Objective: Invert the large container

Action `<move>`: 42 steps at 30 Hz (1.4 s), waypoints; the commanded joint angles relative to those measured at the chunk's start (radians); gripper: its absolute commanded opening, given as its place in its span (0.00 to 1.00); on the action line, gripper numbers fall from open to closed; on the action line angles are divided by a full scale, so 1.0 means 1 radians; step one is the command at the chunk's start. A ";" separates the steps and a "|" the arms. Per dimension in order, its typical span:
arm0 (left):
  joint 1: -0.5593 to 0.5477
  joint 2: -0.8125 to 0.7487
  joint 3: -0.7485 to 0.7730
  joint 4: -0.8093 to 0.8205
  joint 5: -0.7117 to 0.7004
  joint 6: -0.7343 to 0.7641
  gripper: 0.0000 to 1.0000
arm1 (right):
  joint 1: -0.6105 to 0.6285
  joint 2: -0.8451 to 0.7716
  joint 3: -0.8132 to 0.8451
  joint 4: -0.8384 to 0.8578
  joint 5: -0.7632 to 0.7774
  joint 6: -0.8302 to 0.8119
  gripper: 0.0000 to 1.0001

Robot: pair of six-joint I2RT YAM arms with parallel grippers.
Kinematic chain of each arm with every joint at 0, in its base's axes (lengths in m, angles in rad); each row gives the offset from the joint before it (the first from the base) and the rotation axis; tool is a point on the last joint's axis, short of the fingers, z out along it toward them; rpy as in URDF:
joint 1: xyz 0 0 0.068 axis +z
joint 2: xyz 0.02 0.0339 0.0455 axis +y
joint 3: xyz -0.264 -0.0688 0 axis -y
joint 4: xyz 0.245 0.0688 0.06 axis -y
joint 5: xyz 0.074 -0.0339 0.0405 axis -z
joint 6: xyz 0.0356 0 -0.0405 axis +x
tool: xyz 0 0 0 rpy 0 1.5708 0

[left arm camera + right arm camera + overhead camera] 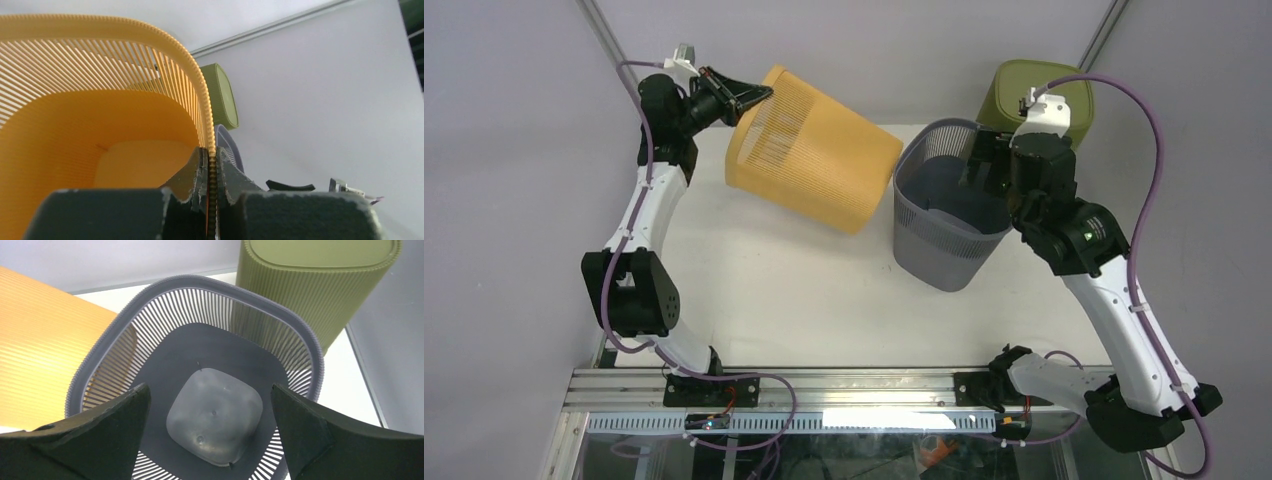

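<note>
The orange basket (814,150) lies tipped on its side, left of the grey basket (944,262), its base seemingly touching it. The left gripper (759,95) pinches the orange rim. The right gripper (210,390) hangs spread wide above the grey basket.

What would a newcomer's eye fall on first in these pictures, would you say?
The big orange basket just left of centre, tilted over, its rim pinched in the left gripper. Then the grey basket upright at centre right, the open right gripper hanging over its mouth, an olive-green bin behind it.
</note>
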 commanded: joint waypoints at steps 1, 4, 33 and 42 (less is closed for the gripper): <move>0.029 -0.073 -0.123 0.435 0.015 -0.311 0.00 | -0.001 0.022 0.018 0.079 -0.089 0.009 0.93; 0.037 -0.041 -0.214 0.563 0.009 -0.409 0.00 | -0.001 0.035 0.023 0.081 -0.124 0.019 0.94; 0.156 0.168 -0.344 0.135 0.099 0.078 0.00 | 0.075 0.119 0.054 -0.155 -0.644 -0.136 0.84; 0.177 0.236 -0.361 0.027 0.102 0.189 0.00 | 0.105 0.212 0.049 -0.242 -0.517 -0.167 0.38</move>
